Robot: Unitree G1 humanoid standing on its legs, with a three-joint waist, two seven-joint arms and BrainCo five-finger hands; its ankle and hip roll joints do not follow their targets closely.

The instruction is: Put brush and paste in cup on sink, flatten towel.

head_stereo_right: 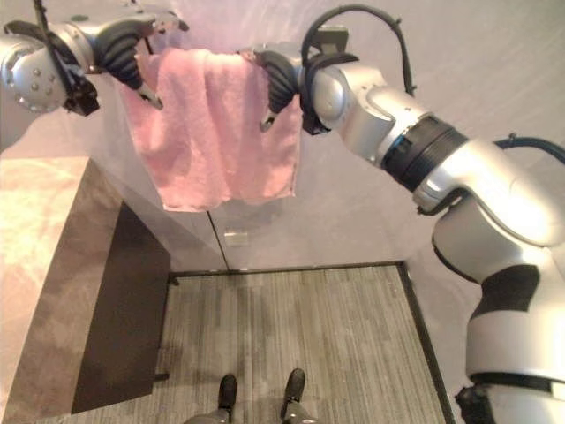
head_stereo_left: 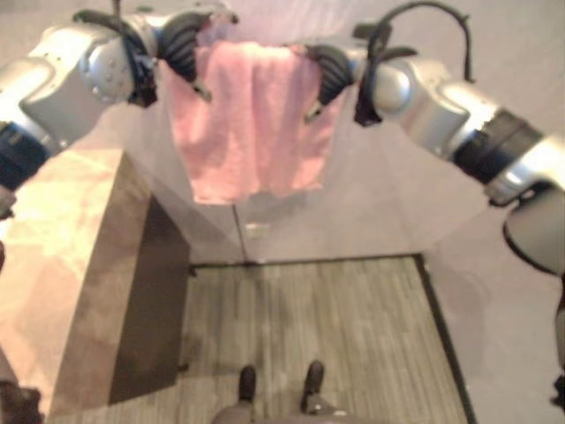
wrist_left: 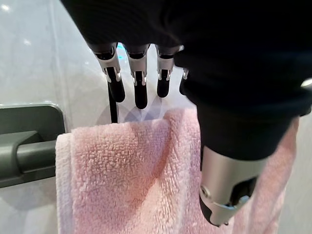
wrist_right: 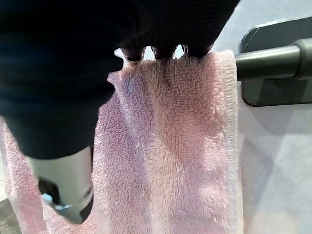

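Observation:
A pink towel (head_stereo_left: 252,124) hangs folded over a dark rail (wrist_right: 268,59) on the wall, its surface bunched into vertical folds. My left hand (head_stereo_left: 181,44) is at the towel's upper left end; its fingers (wrist_left: 140,87) are straight and reach past the top edge toward the wall, with the thumb (wrist_left: 229,195) hanging in front of the cloth (wrist_left: 131,175). My right hand (head_stereo_left: 328,71) is at the upper right end, over the top fold of the towel (wrist_right: 185,146) next to the bare rail.
A light stone counter (head_stereo_left: 62,265) with a dark side panel (head_stereo_left: 150,300) stands at the left. Striped grey floor (head_stereo_left: 309,318) lies below the towel. The rail's dark wall bracket (wrist_left: 29,146) sits beside the towel's left edge. A pale wall runs behind.

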